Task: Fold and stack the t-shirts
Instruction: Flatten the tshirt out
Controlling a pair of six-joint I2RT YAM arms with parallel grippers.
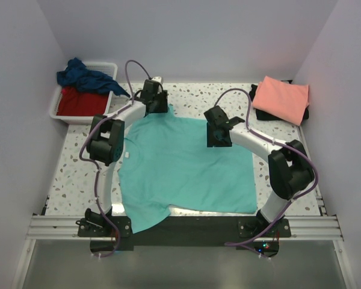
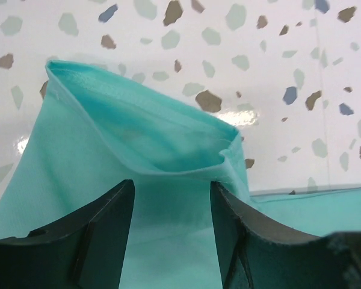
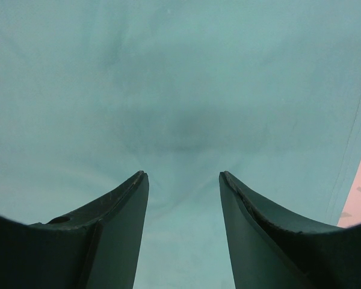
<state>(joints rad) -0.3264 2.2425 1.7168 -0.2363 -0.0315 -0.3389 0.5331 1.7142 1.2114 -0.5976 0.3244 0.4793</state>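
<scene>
The turquoise-teal t-shirt [image 1: 186,168] lies spread flat on the speckled table [image 1: 186,96]. My left gripper [image 1: 154,105] is open over its far-left sleeve; in the left wrist view the sleeve's hemmed edge [image 2: 144,144] lies just beyond the open gripper [image 2: 171,186]. My right gripper [image 1: 219,139] is open, held just above the shirt's upper right part; its wrist view shows the gripper [image 3: 183,177] with teal cloth [image 3: 180,90] beneath the fingers. A salmon-pink shirt [image 1: 281,98] lies folded on a black one [image 1: 262,112] at the far right. Navy [image 1: 84,77] and red [image 1: 81,101] shirts sit in the tub.
The white plastic tub [image 1: 111,103] stands at the far left corner. Grey walls close in the table on three sides. A metal rail [image 1: 48,227] runs along the near edge, and the shirt's near-left sleeve [image 1: 145,217] hangs over it.
</scene>
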